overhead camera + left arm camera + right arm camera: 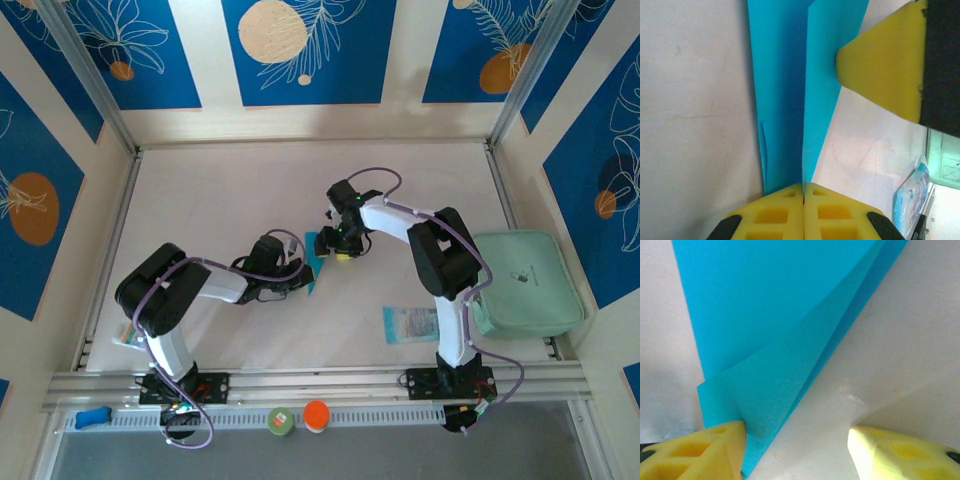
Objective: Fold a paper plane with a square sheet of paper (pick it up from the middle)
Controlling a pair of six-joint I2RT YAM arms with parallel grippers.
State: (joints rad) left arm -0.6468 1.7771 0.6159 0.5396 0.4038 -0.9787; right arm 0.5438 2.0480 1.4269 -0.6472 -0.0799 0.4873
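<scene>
The square sheet of paper (319, 270) is cyan, partly folded into a long pointed shape, and lies mid-table between both arms. In the left wrist view one flap of the paper (785, 100) stands up and runs into the seam of my left gripper (804, 186), whose yellow pads are pressed together on its edge. My left gripper (303, 273) reaches the paper from the left. My right gripper (345, 250) comes in from the right and is open (797, 450). Its left finger (715, 450) rests on the raised paper (770, 340) flap, while its right finger (905, 452) is over bare table.
A mint-green rounded pad (527, 283) lies at the right edge. A pale printed packet (410, 323) sits to the left of it near the right arm's base. Orange (316, 415) and green (281, 421) caps stand on the front rail. Walls enclose the table.
</scene>
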